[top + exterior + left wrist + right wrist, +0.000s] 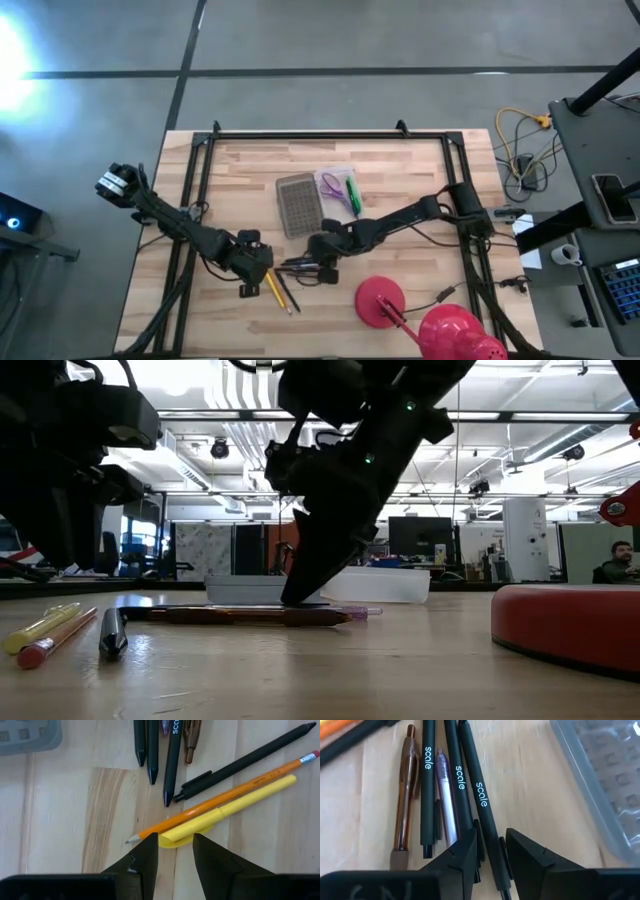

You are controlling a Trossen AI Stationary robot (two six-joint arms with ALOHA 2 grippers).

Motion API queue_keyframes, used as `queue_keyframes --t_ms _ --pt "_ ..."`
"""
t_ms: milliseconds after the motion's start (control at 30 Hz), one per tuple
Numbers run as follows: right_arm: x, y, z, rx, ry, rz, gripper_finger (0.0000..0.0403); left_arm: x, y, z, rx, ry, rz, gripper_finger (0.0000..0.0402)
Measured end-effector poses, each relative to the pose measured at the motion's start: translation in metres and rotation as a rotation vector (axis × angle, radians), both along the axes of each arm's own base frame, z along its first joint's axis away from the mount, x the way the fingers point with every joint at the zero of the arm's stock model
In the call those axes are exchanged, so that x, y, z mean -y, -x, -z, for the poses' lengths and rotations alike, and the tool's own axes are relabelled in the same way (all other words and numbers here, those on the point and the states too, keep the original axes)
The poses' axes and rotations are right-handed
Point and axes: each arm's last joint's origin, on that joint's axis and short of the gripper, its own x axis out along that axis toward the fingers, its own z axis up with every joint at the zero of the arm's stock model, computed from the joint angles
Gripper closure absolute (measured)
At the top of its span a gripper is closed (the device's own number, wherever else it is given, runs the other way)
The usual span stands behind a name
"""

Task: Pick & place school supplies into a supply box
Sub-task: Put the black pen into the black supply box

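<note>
A row of dark pens (pixel 300 265) lies on the table between my two grippers. My right gripper (pixel 492 837) stands over them, pointing down (pixel 305 595), part open around a black pen (pixel 470 780). My left gripper (pixel 175 842) is part open above a yellow highlighter (pixel 235 800), which lies beside an orange pencil (pixel 240 777) and another black pen (pixel 250 755). The clear supply box (pixel 343 172) sits toward the far side, holding purple scissors (pixel 330 187) and a green marker (pixel 352 193). Its grey grid lid (pixel 297 203) lies next to it. My left gripper hovers above the yellow highlighter at its end (pixel 175 836), its fingers apart. The highlighter lies flat on the table, slanting away from the fingers. My right gripper is part open around the black pen near its clip end (pixel 492 847). It comes from above with its fingers across the pen. The pen lies flat on the table among the others.
A red lamp with a round base (pixel 380 300) and red shade (pixel 455 335) stands at the near right, close to my right arm. In the low view its base (pixel 570 625) fills the right side. Bare wood lies on the table's left and far sides.
</note>
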Motion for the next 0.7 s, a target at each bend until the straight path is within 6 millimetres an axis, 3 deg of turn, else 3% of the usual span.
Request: queue_keyframes --t_ms 300,700 --pt "0.001 -0.005 -0.013 0.024 -0.015 -0.027 0.0305 0.000 0.000 0.000 0.003 0.002 0.000 0.0295" --pt "0.005 -0.005 0.005 -0.025 0.007 -0.012 0.0282 0.000 -0.001 0.000 0.006 0.003 -0.001 0.0295"
